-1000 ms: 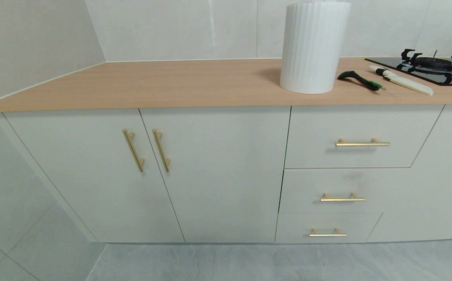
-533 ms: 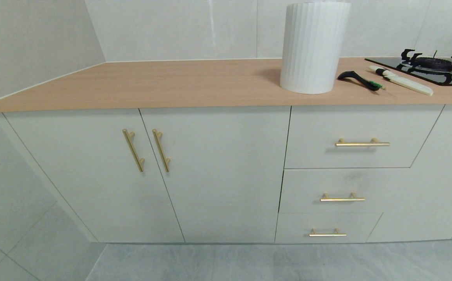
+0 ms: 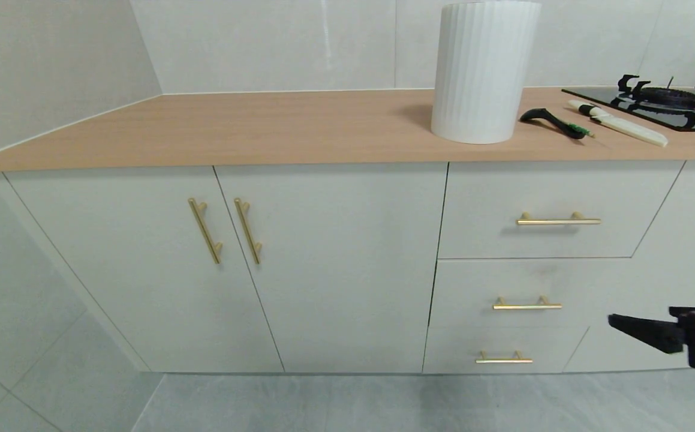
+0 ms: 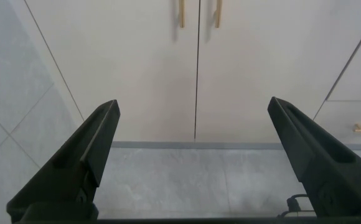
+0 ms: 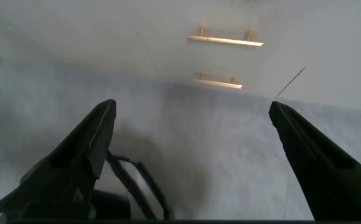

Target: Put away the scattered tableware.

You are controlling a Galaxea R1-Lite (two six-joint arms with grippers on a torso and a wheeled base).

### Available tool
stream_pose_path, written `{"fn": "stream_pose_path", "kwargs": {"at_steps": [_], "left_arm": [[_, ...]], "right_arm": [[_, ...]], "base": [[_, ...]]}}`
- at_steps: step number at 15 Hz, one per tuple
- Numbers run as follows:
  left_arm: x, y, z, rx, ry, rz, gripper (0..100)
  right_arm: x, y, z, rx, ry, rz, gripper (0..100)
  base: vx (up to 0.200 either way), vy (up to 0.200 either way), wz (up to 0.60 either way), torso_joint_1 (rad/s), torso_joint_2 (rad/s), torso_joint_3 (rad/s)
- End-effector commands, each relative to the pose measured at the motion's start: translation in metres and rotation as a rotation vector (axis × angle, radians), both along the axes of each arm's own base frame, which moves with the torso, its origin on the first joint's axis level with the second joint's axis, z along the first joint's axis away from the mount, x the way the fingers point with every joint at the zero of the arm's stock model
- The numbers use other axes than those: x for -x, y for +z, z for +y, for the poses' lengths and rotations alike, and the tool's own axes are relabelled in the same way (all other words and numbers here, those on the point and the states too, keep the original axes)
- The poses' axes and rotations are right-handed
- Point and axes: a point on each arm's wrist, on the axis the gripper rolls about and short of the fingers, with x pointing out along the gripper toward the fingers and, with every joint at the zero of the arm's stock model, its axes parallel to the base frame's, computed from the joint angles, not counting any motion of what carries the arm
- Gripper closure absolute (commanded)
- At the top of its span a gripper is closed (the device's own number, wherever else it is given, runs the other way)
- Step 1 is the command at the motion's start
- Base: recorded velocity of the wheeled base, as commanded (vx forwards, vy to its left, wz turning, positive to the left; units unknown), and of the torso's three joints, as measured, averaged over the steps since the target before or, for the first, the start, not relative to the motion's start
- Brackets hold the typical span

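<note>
On the wooden countertop point(image 3: 251, 129), to the right, lie a black-handled utensil with a green tip point(image 3: 554, 122) and a white knife point(image 3: 618, 125). Just left of them stands a tall white ribbed container point(image 3: 480, 73). My right gripper point(image 3: 664, 279) hangs open low at the right edge, in front of the lower drawers and far below the utensils. In the right wrist view that gripper point(image 5: 193, 111) points at the floor and the lower drawer handles point(image 5: 225, 41). My left gripper point(image 4: 193, 112) is open and faces the base of the cabinet doors point(image 4: 198, 68), with nothing between its fingers.
A black gas stove point(image 3: 665, 99) sits at the counter's far right, behind the knife. Below are two cabinet doors with gold handles point(image 3: 225, 231) and three drawers point(image 3: 557, 221). Grey tiled floor point(image 3: 347, 402) runs along the cabinet front. A wall closes the left side.
My right gripper has come into the head view at the lower right edge. The utensils, container and cabinet have not moved.
</note>
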Motion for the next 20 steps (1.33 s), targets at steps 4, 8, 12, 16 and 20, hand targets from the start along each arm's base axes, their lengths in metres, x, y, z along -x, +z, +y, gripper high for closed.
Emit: {"fn": "stream_pose_path", "kwargs": {"at_steps": [4, 8, 12, 16, 20], "left_arm": [[0.0, 0.0, 0.0, 0.0, 0.002, 0.001, 0], [0.0, 0.0, 0.0, 0.0, 0.0, 0.001, 0], [0.0, 0.0, 0.0, 0.0, 0.0, 0.001, 0], [0.0, 0.0, 0.0, 0.0, 0.0, 0.001, 0], [0.0, 0.0, 0.0, 0.0, 0.002, 0.001, 0]], "right_arm": [[-0.133, -0.079, 0.015, 0.044, -0.014, 0.161, 0], [-0.156, -0.114, 0.004, 0.069, -0.09, 0.152, 0], [-0.173, -0.135, -0.01, 0.069, -0.138, 0.098, 0], [-0.188, -0.16, -0.013, 0.093, -0.201, 0.006, 0], [-0.197, -0.174, -0.013, 0.101, -0.233, -0.059, 0]], "base": [[0.0, 0.0, 0.0, 0.0, 0.0, 0.0], [0.0, 0.0, 0.0, 0.0, 0.0, 0.0], [0.0, 0.0, 0.0, 0.0, 0.0, 0.0], [0.0, 0.0, 0.0, 0.0, 0.0, 0.0], [0.0, 0.0, 0.0, 0.0, 0.0, 0.0]]}}
